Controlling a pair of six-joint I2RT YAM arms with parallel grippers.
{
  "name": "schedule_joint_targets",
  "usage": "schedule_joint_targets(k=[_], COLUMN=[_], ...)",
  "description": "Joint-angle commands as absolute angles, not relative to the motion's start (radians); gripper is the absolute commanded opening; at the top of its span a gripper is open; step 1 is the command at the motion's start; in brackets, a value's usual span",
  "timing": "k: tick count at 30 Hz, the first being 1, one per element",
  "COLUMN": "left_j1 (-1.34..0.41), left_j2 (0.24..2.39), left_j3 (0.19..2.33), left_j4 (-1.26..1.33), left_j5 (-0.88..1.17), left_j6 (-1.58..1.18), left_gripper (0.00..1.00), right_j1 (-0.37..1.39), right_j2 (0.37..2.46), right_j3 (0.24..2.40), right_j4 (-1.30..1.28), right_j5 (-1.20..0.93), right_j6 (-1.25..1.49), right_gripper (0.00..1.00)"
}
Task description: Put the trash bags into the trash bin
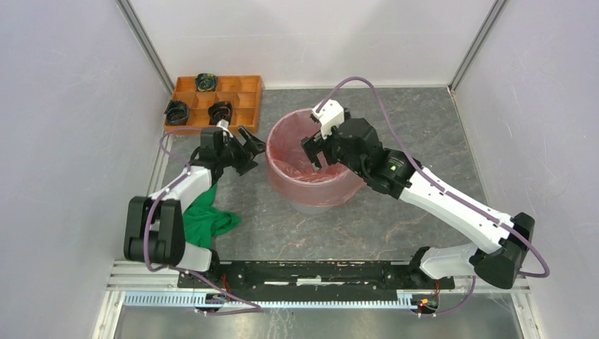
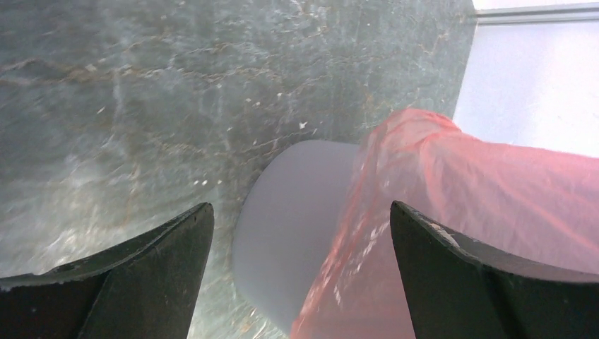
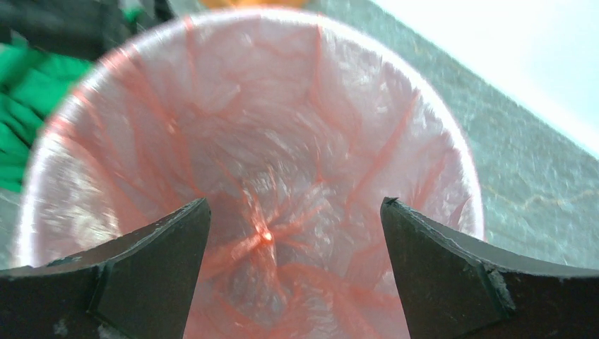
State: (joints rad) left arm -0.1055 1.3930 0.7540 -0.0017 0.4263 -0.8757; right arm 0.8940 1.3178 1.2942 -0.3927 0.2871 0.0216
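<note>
**Far-left corner.** A tray (image 1: 248, 90) holds black rolls (image 1: 176, 110) in three of its compartments. These are not task items.

**Left edge.** A green cloth (image 1: 206, 217) lies toward the near side, partly under the left arm (image 1: 185, 185).

**Left arm.** The jaws are spread and hold nothing. They sit just left of the bin (image 1: 318, 205), close to its wall. Whether they touch it cannot be settled from overhead. The wrist view shows bare grey wall between the jaws, with the bag's overhang to the right of it.

**Bin and bag.** The bin stands upright at mid-counter, a little toward the far edge. The bag (image 1: 289, 138) lines its inside. The bag's mouth is turned over the rim and drapes down the outside, and the grey base shows below the drape.

**Right arm.** The right arm (image 1: 438, 194) reaches in from the near-right corner. Its jaws are spread and empty, poised over the right side of the bin's mouth. Its wrist view looks straight down the lining, which puckers together at the bottom.

**Handling, as judged.**
- The film is very light, limp and slick, with no stiffness of its own.
- It is likely to billow on trapped air and to tear if dragged hard across the rim.
- The best hold is a pinched fold of the overhang at the rim, not the taut flat film.
- The bin also looks light, so a sideways tug could slide or tip it.
</note>
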Motion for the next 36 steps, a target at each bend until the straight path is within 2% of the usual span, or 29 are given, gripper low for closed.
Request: schedule_joint_targets(k=[1, 11, 19, 26, 31, 36], left_j1=[-0.159, -0.432, -0.673, -0.86, -0.855, -0.753], left_j2=[1.503, 1.627, 1.732, 1.92, 1.942, 1.756], left_j3=[0.85, 0.951, 0.97, 1.153, 1.195, 1.107], left_j4=[0.136, 0.179, 0.381, 0.477, 0.466, 0.299], left_j5=[0.524, 0.457, 0.385, 0.323, 0.292, 0.208], left_j6=[-0.924, -0.935, -1.116, -1.222, -1.214, -1.067], left_gripper=[0.99, 0.96, 0.94, 0.94, 0.95, 0.97], right_j1=[0.892, 0.893, 0.893, 0.893, 0.892, 0.893], right_j2=[1.23, 1.056, 0.898, 0.826, 0.792, 0.765], right_j3=[1.306, 1.214, 1.157, 1.154, 1.164, 1.159], right_j4=[-0.206, -0.177, -0.232, -0.295, -0.329, -0.336], right_j5=[0.234, 0.258, 0.326, 0.356, 0.361, 0.352], right_j6=[0.053, 0.054, 0.068, 0.076, 0.082, 0.082], right_gripper=[0.98, 0.98, 0.98, 0.98, 0.98, 0.98])
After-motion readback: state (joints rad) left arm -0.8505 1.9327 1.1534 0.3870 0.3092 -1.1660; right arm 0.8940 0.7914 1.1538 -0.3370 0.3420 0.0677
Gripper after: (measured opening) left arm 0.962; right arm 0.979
